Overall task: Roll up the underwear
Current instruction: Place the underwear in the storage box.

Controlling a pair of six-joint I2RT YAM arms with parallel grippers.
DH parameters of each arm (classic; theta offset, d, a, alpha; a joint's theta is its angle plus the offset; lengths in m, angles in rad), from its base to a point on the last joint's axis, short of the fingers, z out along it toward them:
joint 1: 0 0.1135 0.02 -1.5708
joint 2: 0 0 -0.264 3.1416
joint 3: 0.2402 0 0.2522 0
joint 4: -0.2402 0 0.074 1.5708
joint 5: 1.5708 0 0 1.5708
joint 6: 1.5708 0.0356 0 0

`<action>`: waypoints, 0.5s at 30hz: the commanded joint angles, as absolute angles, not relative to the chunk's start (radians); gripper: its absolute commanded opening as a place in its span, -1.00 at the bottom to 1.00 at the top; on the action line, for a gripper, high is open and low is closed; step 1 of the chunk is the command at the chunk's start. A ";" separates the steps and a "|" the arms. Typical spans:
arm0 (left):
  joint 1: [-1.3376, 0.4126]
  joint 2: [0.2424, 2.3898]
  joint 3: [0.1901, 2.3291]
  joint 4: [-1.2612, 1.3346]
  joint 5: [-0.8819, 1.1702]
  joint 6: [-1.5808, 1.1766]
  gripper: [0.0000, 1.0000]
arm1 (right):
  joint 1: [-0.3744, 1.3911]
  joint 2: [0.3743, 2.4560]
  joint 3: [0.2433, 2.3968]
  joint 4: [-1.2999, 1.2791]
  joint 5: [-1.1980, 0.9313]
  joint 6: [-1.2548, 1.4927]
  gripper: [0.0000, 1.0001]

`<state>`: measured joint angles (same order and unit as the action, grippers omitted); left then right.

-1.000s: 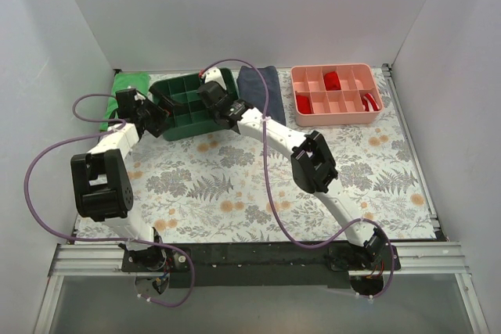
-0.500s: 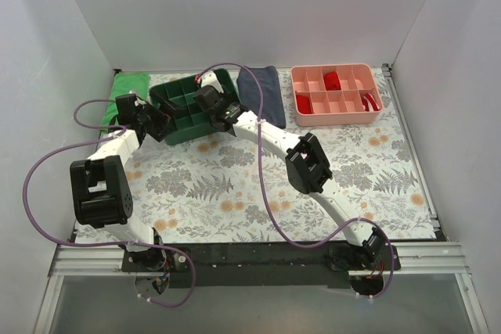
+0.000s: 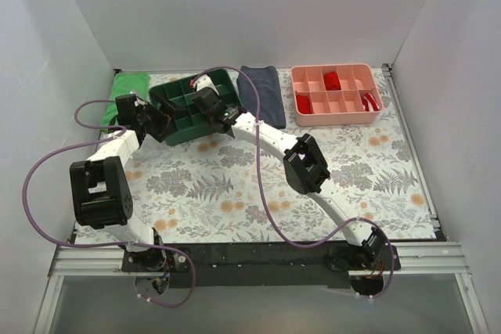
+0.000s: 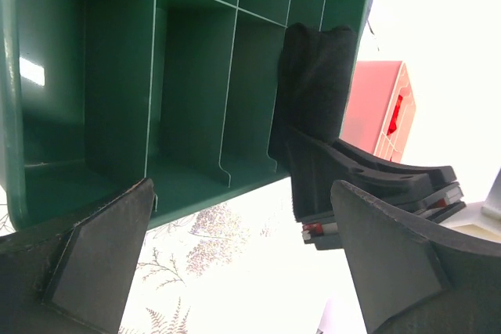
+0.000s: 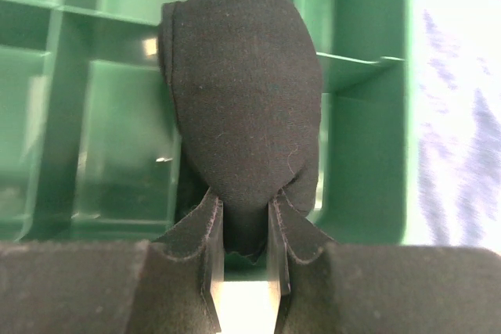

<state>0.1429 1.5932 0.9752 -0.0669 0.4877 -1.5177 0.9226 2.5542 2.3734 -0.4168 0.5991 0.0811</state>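
On your floral desk [image 3: 235,185], the right tool [image 5: 244,228] pinches the rolled black underwear [image 5: 243,115] at the green tray [image 4: 117,76] (in or just above an edge compartment, hard to tell). Your left tool [image 4: 243,224] gapes wide beside the tray's wall.

Two compartment trays are counted on the bench [image 3: 235,185]: one green tray [image 3: 184,132] and one pink tray [image 3: 337,120]. One rolled black underwear [image 5: 239,99], one folded navy cloth [image 3: 262,95], one green cloth [image 3: 129,87] and three red rolled garments [image 3: 333,80] are seen.
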 commanded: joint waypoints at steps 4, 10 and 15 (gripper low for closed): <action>0.146 1.551 0.966 -0.094 0.520 -1.514 0.96 | 0.936 2.562 2.404 -0.396 0.356 0.101 -0.97; 0.146 1.551 0.963 -0.091 0.528 -1.517 0.96 | 0.879 2.559 2.364 -0.429 0.244 0.244 -0.97; 0.146 1.551 0.965 -0.094 0.535 -1.509 0.96 | 0.841 2.557 2.368 -0.462 0.138 0.272 -0.97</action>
